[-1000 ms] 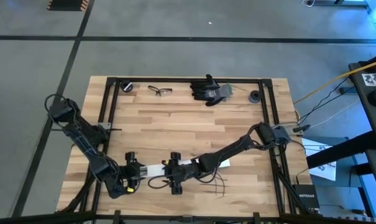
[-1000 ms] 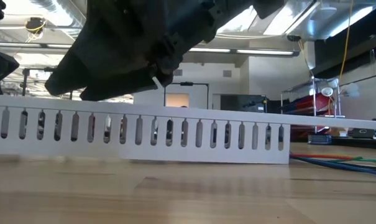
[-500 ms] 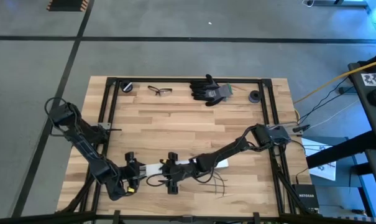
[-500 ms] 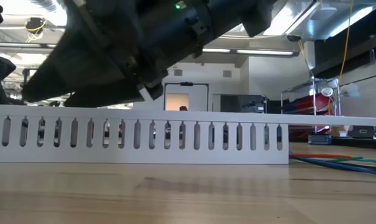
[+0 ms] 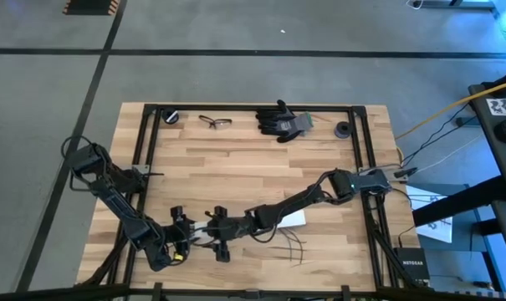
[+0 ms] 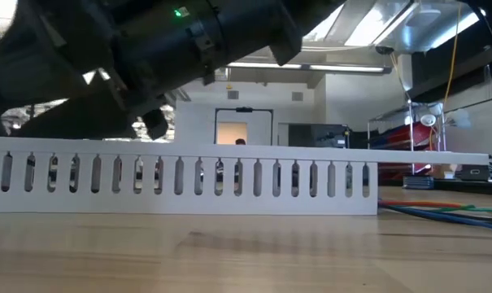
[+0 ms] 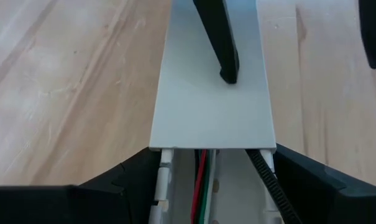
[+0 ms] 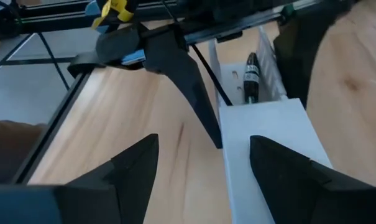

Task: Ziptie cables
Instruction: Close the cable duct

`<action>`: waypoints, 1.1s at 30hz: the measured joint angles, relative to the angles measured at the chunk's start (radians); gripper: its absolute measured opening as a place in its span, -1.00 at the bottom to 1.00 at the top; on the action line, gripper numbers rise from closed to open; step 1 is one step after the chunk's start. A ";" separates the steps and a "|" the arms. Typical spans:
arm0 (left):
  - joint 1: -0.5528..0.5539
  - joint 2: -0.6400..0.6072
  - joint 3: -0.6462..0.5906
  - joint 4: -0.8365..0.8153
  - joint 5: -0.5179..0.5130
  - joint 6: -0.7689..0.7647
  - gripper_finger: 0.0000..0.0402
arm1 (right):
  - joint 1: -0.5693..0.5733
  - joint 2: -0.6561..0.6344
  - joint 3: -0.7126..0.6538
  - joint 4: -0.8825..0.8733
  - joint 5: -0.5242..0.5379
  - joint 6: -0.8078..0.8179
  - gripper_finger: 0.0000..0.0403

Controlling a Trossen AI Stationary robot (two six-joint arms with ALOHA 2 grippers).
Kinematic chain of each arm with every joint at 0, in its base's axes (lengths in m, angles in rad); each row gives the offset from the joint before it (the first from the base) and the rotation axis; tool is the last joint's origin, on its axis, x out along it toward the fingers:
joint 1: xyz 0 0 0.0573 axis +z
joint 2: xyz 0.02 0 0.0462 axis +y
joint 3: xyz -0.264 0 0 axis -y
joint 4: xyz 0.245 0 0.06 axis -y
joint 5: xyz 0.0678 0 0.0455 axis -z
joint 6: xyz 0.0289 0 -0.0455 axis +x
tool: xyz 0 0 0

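Two tools are meeting over the white slotted duct (image 5: 236, 224) near the tabletop's (image 5: 253, 163) front edge. Both the left tool (image 5: 186, 234) and the right tool (image 5: 215, 236) are standing partly open, straddling it, gripping nothing. Red, green and black cables (image 7: 202, 186) are lying inside the duct's uncovered end.

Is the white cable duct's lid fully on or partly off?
Partly off: the white lid ends partway, exposing wires inside the duct.
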 joint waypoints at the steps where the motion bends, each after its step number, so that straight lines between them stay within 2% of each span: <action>1: 0.000 -0.004 0.000 0.002 0.007 0.007 0.18 | 0.000 0.014 0.014 0.000 -0.008 0.000 0.18; 9: 0.000 -0.004 -0.001 0.007 0.016 0.031 0.18 | -0.007 0.029 0.032 0.037 -0.046 -0.023 0.18; 13: 0.010 -0.004 -0.001 0.007 0.022 0.021 0.19 | -0.006 0.029 0.033 0.037 -0.031 -0.036 0.18; 21: 0.064 -0.016 0.005 -0.003 0.147 0.048 0.41 | -0.006 0.029 0.033 0.049 -0.030 -0.053 0.18; 25: 0.053 -0.085 0.024 -0.103 0.161 0.069 0.43 | -0.006 0.029 0.033 0.054 -0.023 -0.055 0.18; 29: 0.008 -0.178 0.031 -0.207 0.150 -0.001 0.40 | -0.007 0.029 0.033 0.054 -0.027 -0.055 0.18; 33: -0.033 -0.212 0.006 -0.206 0.146 -0.057 0.40 | -0.007 0.029 0.033 0.054 -0.029 -0.056 0.18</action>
